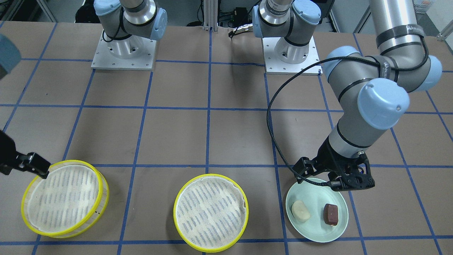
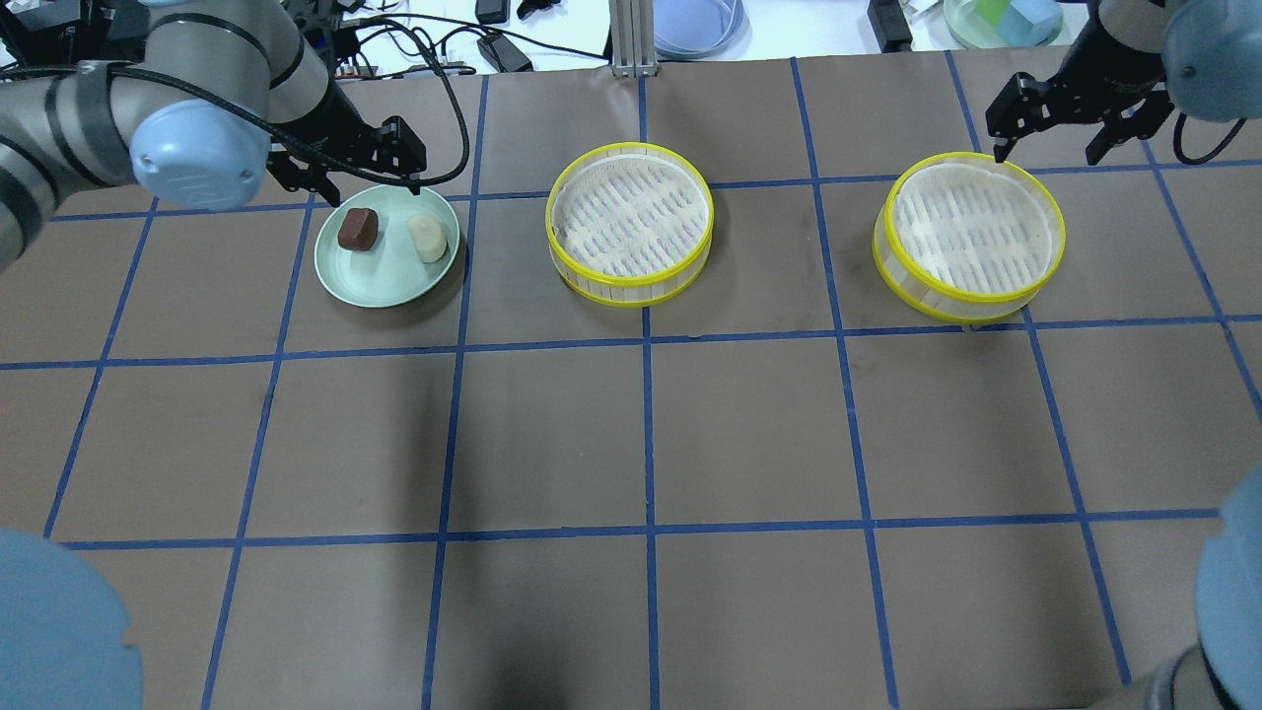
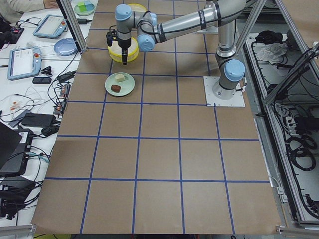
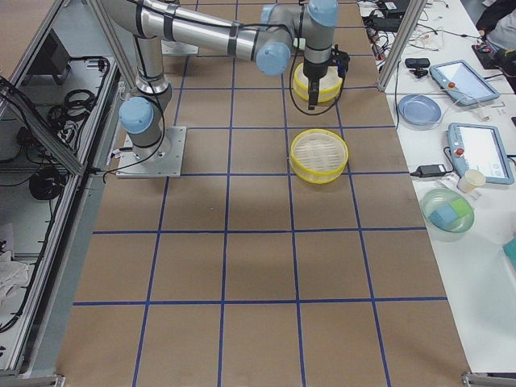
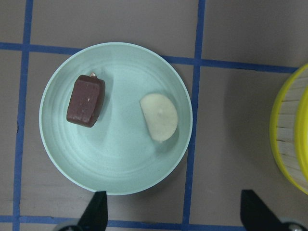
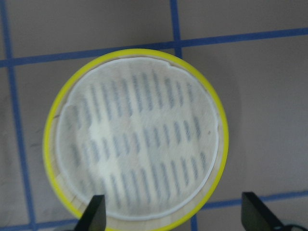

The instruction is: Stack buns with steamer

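Note:
A cream bun (image 2: pixel 428 239) and a dark reddish-brown bun (image 2: pixel 357 228) lie side by side on a pale-green plate (image 2: pixel 385 284). My left gripper (image 2: pixel 347 182) is open and empty, hovering high above the plate. The left wrist view shows both the cream bun (image 5: pixel 159 117) and the brown bun (image 5: pixel 86 100) ahead of the gripper (image 5: pixel 173 211). Two yellow-rimmed steamer tiers stand empty, one in the middle (image 2: pixel 631 222), one at the right (image 2: pixel 971 237). My right gripper (image 2: pixel 1047 148) is open above the right tier's far rim (image 6: pixel 137 139).
The two arm bases (image 1: pixel 124 53) (image 1: pixel 290 56) stand at the robot's side of the table. Beyond the far edge are an aluminium post (image 2: pixel 631 35), cables, a blue dish (image 2: pixel 695 25) and a green bowl (image 2: pixel 1001 20). The brown table surface has a blue tape grid.

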`<action>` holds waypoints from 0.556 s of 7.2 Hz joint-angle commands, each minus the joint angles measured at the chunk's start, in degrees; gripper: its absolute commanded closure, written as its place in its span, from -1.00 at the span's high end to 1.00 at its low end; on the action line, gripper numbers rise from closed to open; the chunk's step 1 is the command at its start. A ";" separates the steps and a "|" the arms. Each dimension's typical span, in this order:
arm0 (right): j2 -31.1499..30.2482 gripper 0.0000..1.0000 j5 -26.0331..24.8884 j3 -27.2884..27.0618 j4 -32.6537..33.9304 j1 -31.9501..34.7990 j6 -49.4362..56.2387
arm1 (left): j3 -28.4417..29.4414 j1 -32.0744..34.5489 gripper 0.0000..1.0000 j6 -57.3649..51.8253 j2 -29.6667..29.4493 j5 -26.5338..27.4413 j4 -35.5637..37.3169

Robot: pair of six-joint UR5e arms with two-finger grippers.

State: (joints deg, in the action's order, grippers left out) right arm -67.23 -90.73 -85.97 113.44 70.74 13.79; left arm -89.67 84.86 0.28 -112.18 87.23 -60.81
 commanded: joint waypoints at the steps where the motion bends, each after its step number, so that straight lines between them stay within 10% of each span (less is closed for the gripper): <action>1: 8.14 0.99 0.28 -0.16 7.40 -4.21 5.89 | 0.11 -0.13 0.90 0.08 -6.54 -0.04 4.21; 3: 11.67 0.92 1.07 -0.16 9.33 -4.21 5.64 | 0.29 -0.14 0.77 0.08 -10.50 -0.04 7.45; 4: 11.68 0.69 0.73 -0.25 9.25 -4.21 6.07 | 0.64 -0.31 0.31 -0.10 -11.82 0.14 7.55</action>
State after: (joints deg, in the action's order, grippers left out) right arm -56.40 -89.97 -86.15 122.26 66.60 19.46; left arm -89.35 84.67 0.31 -122.10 87.23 -54.08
